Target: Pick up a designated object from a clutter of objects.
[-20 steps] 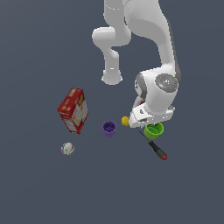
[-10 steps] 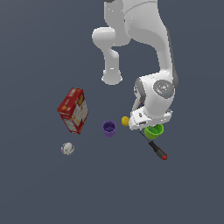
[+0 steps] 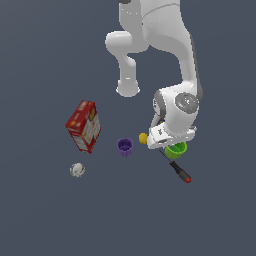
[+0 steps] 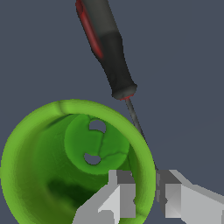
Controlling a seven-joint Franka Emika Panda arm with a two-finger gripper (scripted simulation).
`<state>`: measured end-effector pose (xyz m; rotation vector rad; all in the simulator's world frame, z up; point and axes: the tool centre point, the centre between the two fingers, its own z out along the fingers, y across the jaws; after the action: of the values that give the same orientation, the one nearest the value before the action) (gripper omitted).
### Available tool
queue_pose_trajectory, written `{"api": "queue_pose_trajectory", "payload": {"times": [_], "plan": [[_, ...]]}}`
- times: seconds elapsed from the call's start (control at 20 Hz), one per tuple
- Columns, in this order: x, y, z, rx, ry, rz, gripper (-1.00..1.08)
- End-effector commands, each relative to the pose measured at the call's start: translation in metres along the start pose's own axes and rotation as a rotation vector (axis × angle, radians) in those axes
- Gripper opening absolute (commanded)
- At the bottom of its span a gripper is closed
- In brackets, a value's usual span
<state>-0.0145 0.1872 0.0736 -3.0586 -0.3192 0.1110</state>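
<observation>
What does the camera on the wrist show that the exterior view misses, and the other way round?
Only the wrist view shows the inside of the green cup, with two holes in its bottom, and the gripper with one finger inside the rim and one outside.

Only the exterior view shows the red cracker box, the purple cup, the small yellow ball, the whitish ball and the white arm.

Both show the green cup and the screwdriver lying beside it.
</observation>
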Motion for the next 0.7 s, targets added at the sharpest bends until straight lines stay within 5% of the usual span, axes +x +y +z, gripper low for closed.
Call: {"api": "queue_pose_trajectory", "payload": {"times": [0.0,0.65], "plan": [[0.0,0.0,0.0,0.0,-0.001,0.0,-1.0],[-0.013,0.025,-0.022,0.0,0.0,0.0,-1.0]]}}
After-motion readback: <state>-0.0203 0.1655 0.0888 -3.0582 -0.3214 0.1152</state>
